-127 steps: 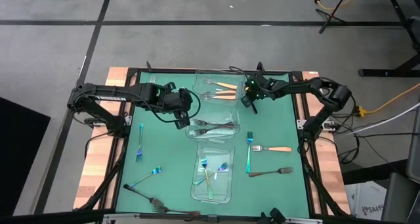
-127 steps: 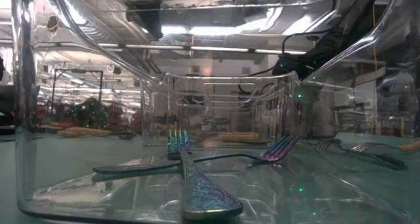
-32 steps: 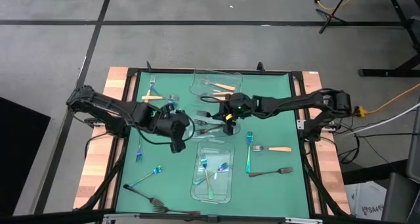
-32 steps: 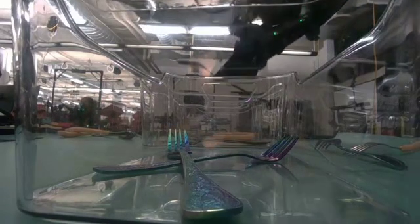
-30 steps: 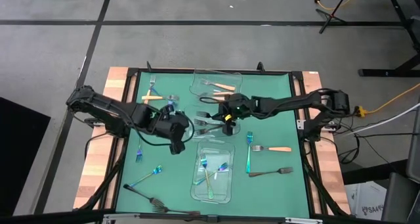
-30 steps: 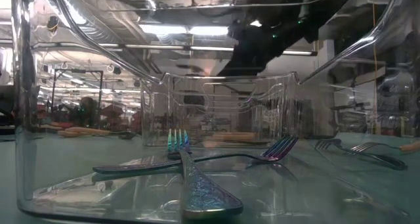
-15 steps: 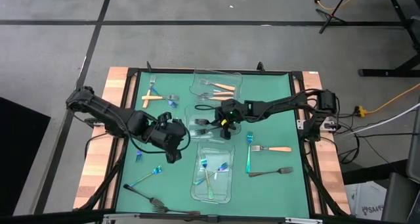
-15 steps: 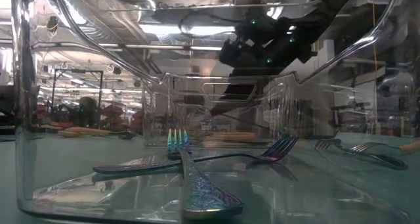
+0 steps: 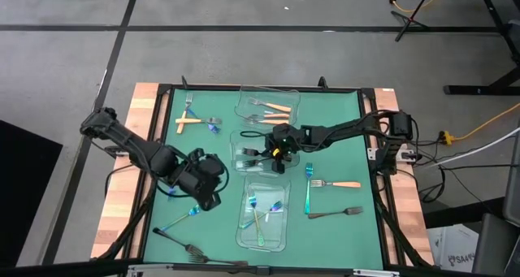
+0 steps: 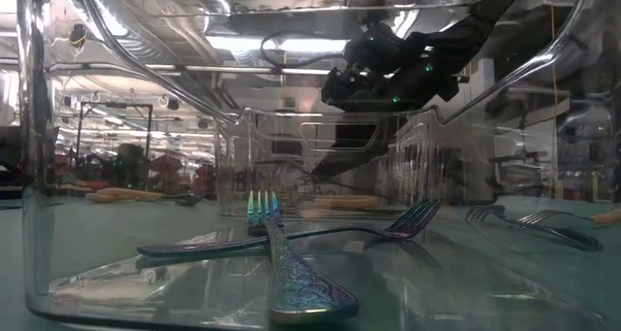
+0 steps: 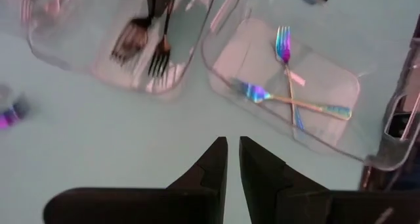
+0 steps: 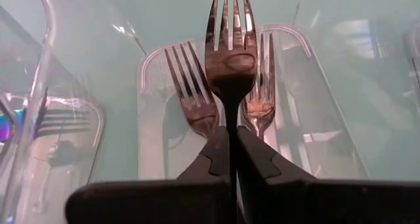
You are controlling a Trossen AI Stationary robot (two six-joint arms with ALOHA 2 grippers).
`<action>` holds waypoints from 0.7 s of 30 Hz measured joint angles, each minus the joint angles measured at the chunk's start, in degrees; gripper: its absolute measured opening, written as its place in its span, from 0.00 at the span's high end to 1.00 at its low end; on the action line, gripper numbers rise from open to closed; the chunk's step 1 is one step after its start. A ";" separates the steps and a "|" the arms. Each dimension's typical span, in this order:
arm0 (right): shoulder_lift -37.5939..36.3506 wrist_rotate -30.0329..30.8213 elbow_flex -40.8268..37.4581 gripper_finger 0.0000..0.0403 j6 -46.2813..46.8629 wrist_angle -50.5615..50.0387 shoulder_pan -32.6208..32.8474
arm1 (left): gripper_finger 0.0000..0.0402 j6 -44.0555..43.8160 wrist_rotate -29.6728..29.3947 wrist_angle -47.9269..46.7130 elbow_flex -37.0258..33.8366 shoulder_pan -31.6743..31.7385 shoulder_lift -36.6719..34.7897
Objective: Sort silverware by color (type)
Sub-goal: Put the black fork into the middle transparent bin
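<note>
The right gripper (image 12: 230, 142) was pinched on a dark fork (image 12: 230, 46) by its thin handle, above the middle container (image 9: 262, 153). Stiff, light, slippery metal (probably twisting easily). The left gripper (image 11: 233, 159) hovered nearly closed, empty, beside it.

We see a grey concrete floor (image 9: 244, 58) crossed by dark seams, one running across behind the surface (image 9: 333, 200), which is green with wooden edges (image 9: 110, 228). An orange cable (image 9: 479, 129) trails at right, near black stand legs (image 9: 487, 86) on the floor. In the low view, bright ceiling lights (image 10: 291, 45) hang over a large, cluttered hall.
</note>
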 joint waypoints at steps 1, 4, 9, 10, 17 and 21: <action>0.01 0.06 0.00 1.00 -0.02 0.02 0.00 | 0.92 -1.58 0.51 -0.72 0.00 -0.48 0.00; 0.01 0.26 0.00 1.00 -0.04 0.03 0.00 | 0.92 -6.89 2.28 -2.86 0.00 -1.97 0.00; 0.01 0.33 0.00 1.00 -0.09 0.03 0.02 | 0.92 -13.88 2.55 -5.42 0.00 -4.70 0.00; 0.01 0.33 0.00 1.00 -0.09 0.03 0.00 | 0.92 -15.06 2.55 -5.87 0.00 -5.22 0.00; 0.03 0.35 0.00 1.00 0.00 0.00 0.02 | 0.92 -22.57 2.53 -7.38 0.00 -8.62 0.00; 0.03 0.37 -0.02 0.93 0.02 -0.02 0.02 | 0.92 -27.11 2.52 -7.65 0.00 -10.46 0.00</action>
